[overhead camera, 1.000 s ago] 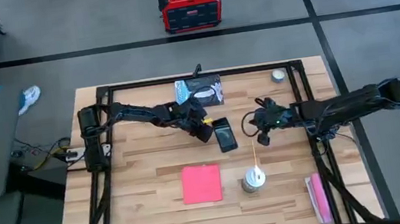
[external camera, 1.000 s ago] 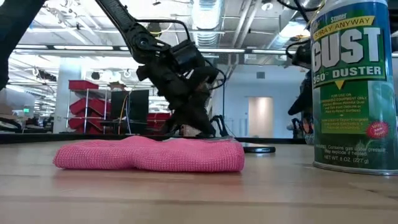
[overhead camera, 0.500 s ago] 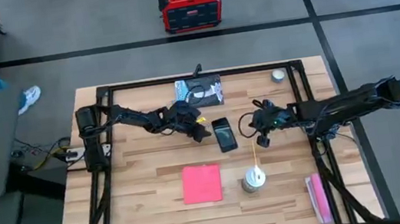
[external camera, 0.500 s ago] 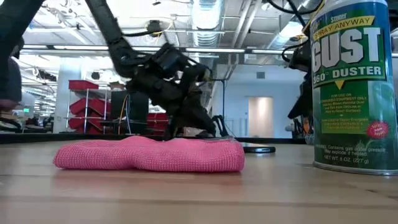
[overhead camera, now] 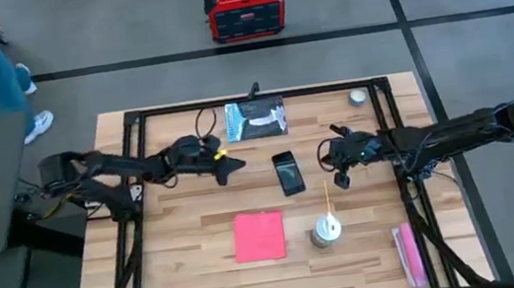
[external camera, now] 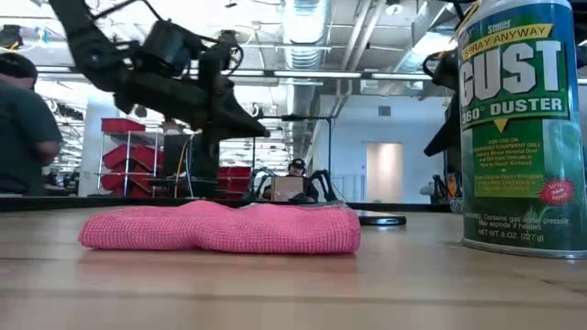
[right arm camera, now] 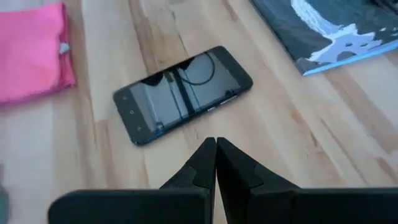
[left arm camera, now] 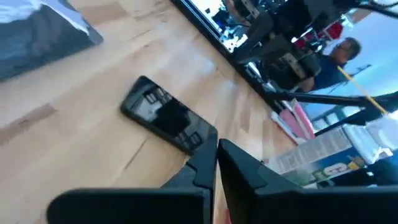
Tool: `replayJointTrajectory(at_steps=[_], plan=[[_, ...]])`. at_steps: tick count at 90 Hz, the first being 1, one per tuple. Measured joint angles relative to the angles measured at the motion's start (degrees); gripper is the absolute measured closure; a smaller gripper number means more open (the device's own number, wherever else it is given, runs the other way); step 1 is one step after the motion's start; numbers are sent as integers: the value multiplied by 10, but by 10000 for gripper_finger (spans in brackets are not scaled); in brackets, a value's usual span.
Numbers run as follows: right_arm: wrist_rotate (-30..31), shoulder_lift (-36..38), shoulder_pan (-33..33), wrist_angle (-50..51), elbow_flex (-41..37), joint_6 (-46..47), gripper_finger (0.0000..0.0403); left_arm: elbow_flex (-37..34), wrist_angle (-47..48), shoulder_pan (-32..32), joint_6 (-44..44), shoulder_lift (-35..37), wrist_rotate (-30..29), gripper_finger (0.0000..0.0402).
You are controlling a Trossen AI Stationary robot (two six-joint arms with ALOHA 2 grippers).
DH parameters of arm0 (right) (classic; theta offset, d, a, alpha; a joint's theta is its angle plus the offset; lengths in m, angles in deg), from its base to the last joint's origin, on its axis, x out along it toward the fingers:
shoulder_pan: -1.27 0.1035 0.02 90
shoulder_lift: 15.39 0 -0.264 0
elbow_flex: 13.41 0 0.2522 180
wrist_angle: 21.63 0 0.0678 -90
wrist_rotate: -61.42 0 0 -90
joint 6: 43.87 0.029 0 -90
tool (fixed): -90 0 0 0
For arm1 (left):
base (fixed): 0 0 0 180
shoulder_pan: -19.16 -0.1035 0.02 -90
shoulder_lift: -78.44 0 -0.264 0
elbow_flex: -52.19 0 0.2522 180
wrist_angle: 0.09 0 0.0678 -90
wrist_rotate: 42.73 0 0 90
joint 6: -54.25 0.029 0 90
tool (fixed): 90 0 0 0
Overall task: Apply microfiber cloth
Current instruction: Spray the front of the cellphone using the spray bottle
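Microfiber cloth (overhead camera: 258, 236) lies flat on the table's near side, untouched, beside the duster can (overhead camera: 325, 230). Left gripper (overhead camera: 236, 166) hovers clenched, arm stretched low (phone (overhead camera: 288, 173) just beyond). Right gripper (overhead camera: 332, 162) clenched too, on the phone's other side.

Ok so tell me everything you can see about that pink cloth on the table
The microfiber cloth is a bright pink-red square of soft, finely textured fabric, lying flat on the wooden table, toward its front. In the low view it looks slightly puffy with rounded edges, likely folded. A small pale tag shows at one edge in the right wrist view. Nothing touches it: the black phone lies apart behind it, the duster can beside it, and both grippers are away.
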State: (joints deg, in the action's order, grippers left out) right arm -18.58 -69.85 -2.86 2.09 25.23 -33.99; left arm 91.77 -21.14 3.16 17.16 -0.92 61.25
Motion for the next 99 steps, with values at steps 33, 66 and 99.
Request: replayJointTrajectory(at_steps=[33,66,99], plan=[[-49,-54,-17,-146,-53,51,403,7,5,36,-39,-55,-28,402],[-2,-174,-15,-161,11,6,403,14,-82,36,-162,-132,-28,402],[32,-234,-11,-155,29,1,403,52,28,23,-206,-155,-24,334]])
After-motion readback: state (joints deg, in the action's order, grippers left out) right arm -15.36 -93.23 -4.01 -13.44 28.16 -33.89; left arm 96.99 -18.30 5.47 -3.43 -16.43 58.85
